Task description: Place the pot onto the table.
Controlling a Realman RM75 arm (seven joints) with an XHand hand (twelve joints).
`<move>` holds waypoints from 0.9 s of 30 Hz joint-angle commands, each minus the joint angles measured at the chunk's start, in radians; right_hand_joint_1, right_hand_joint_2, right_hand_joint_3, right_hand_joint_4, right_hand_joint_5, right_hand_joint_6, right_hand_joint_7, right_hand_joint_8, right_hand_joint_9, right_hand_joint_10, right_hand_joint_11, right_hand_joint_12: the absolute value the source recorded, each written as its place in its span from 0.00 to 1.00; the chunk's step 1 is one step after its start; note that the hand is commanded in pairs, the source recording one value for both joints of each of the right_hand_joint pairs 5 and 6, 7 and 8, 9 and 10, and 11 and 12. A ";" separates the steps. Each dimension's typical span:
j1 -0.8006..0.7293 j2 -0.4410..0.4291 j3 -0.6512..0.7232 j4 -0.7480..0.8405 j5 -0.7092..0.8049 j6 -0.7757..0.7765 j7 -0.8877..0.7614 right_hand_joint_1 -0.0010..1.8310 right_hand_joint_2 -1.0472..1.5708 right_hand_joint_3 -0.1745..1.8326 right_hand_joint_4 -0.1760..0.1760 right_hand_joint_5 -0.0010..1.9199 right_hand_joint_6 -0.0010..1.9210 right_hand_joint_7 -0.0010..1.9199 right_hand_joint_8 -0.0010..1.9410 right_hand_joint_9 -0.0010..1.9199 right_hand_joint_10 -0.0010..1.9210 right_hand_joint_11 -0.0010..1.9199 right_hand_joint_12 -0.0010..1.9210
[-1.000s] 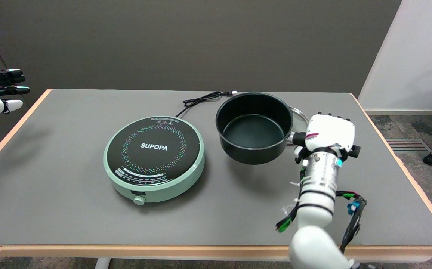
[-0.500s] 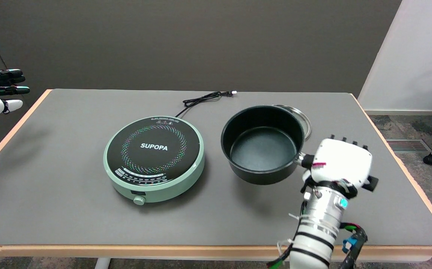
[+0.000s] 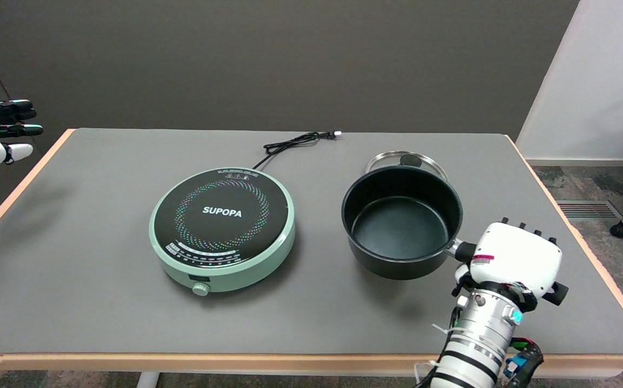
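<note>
Pot [image 3: 401, 222] in right hand [image 3: 516, 261], near table [image 3: 101, 302] edge

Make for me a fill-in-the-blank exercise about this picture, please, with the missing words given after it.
1. The right hand holds the black pot by its ____.
2. The brand printed on the green cooker reads ____.
3. The glass lid lies on the table just ____ the pot.
4. Inside, the pot is ____.

Missing words: handle; SUPOPA; behind; empty
</note>
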 commanded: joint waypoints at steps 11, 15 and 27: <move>0.071 0.103 0.019 0.012 0.243 0.030 0.065 0.61 0.74 0.42 0.37 0.98 0.98 0.98 0.97 0.98 0.98 0.98 0.98; 0.074 0.100 0.022 0.009 0.262 0.030 0.067 0.62 0.74 0.42 0.38 0.99 0.98 0.99 0.97 0.99 0.98 0.99 0.98; 0.077 0.086 0.013 -0.007 0.299 0.024 0.068 0.61 0.74 0.43 0.38 0.99 0.98 0.99 0.97 0.99 0.98 0.99 0.98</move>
